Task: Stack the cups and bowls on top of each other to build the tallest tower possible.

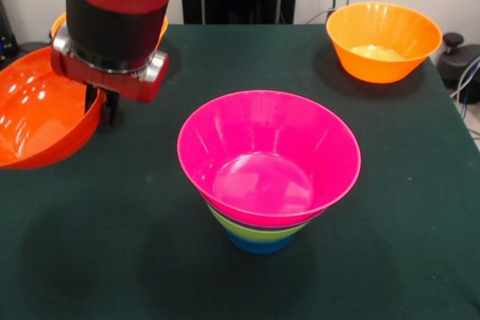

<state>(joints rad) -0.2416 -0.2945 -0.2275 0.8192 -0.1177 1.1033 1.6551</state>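
Dark green cloth covers the table [390,207], with a pale wall behind it. At centre frame stands the tower [264,185]: a big pink bowl [268,157] on top, a lime green bowl [255,228] under it, and a small blue bowl [259,243] at the base. At upper right sits a yellow-orange bowl [384,40]. At left, the wide orange bowl [41,114] hangs tilted, its rim clamped by the gripper [101,106] under the red and black arm [116,13]. Another orange rim peeks out behind the arm.
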